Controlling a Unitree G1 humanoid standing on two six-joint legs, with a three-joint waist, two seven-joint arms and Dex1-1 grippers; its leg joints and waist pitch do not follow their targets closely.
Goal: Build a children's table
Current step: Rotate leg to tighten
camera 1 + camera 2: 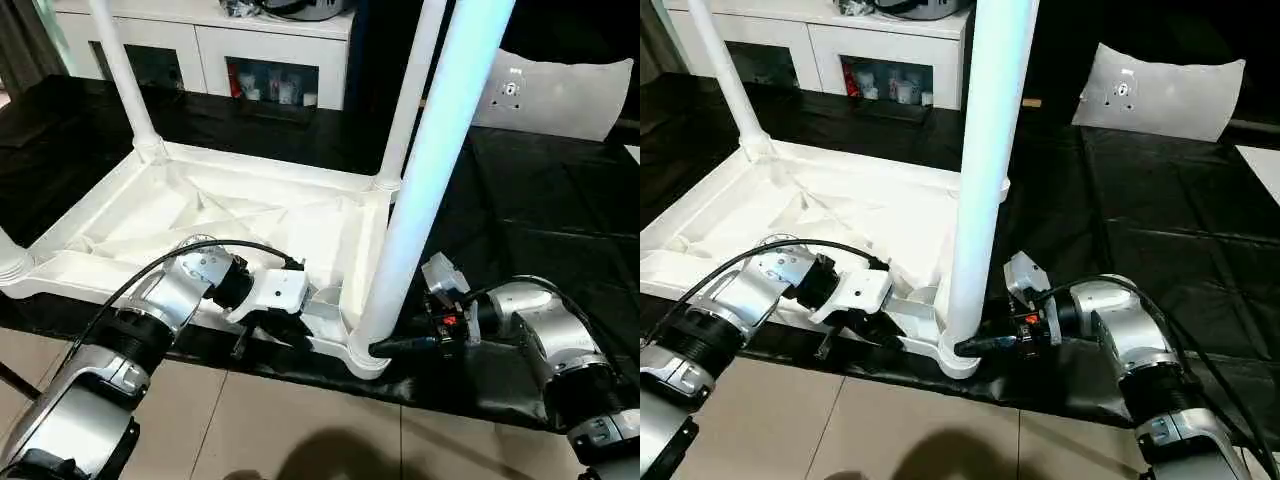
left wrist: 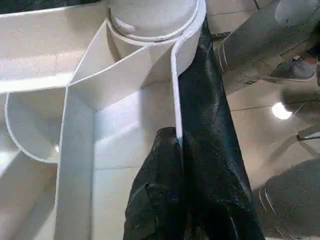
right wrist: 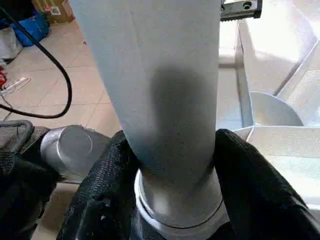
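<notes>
the right pincer (image 3: pixel 170 200) clasps the base of the near leg (image 1: pixel 430 170) just above its corner socket (image 1: pixel 368 352). the left pincer (image 2: pixel 175 165) is pinched shut on the thin side wall of the upturned table top (image 1: pixel 230 215), which lies on the black-covered surface (image 1: pixel 540 200). three legs visibly stand in sockets; the fourth corner is cut off, so i judge assembly nearly done. the top's ribbed compartments hold nothing.

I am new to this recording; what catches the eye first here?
The white table top lies upside down on black sheeting, legs pointing up. The nearest leg stands in the front corner socket, with the right gripper closed around its base. The left gripper pinches the front rim beside it.
</notes>
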